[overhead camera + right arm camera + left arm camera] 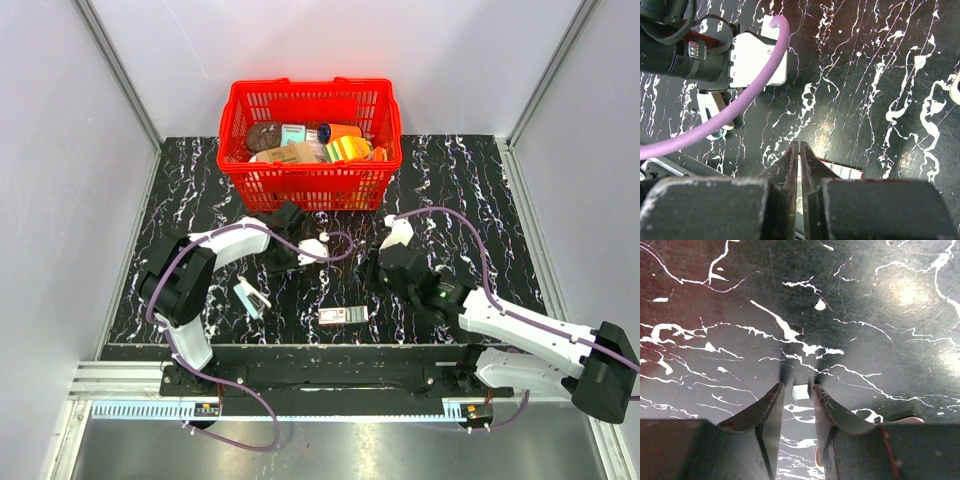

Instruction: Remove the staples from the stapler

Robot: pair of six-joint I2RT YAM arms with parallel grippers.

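The stapler (250, 297), pale teal and white, lies on the black marbled table at the front left; in the right wrist view the stapler (711, 111) sits partly under the left arm. My left gripper (284, 260) points down at the table to the stapler's right, apart from it. Its jaws hold nothing; a small pale rectangular patch on the table below shows through the gap between the fingertips of the left gripper (798, 386). My right gripper (374, 268) hovers mid-table, shut and holding nothing. The tips of the right gripper (799, 144) hang just short of a white-and-red carton (842, 171).
A red basket (312, 183) full of groceries stands at the back centre. The flat carton (343, 315) lies near the front edge between the two arms. Purple cables loop over both arms, and one cable (735, 107) crosses the right wrist view.
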